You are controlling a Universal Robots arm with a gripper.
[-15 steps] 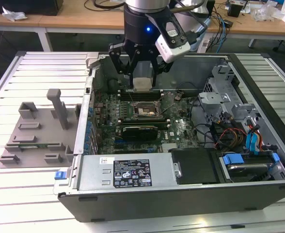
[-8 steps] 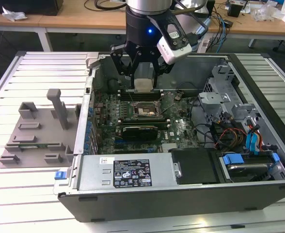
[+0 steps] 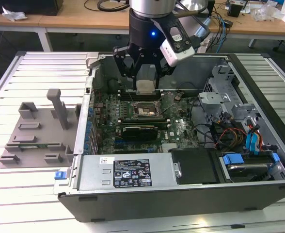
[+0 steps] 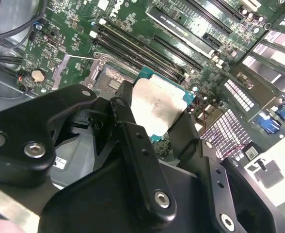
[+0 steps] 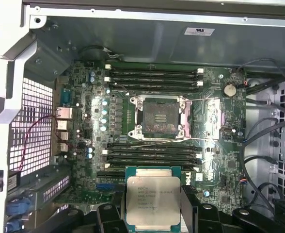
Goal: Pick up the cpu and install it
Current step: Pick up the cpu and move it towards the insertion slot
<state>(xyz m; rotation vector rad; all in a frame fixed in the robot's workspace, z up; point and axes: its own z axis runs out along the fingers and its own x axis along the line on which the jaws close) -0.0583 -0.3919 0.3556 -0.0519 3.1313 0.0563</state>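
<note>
The cpu (image 3: pixel 146 86), a thin square chip with a silvery-beige top plate and green edge, hangs in my gripper (image 3: pixel 146 83) above the open computer case. My black fingers (image 4: pixel 125 124) are shut on its sides, and in both wrist views the cpu (image 5: pixel 153 200) (image 4: pixel 158 108) sits between them. The dark square socket frame (image 5: pixel 160 117) with its metal rim lies open and bare on the green motherboard (image 3: pixel 176 128). In the exterior view the socket frame (image 3: pixel 145 111) is just below and in front of the held cpu.
A grey plastic fixture (image 3: pixel 38 131) with upright blocks lies on the slatted table at the exterior view's left. Black memory slots (image 5: pixel 154 75) flank the socket. Cables and blue drive bays (image 3: pixel 251 143) fill the case's right side; a power supply (image 3: pixel 125 172) sits in front.
</note>
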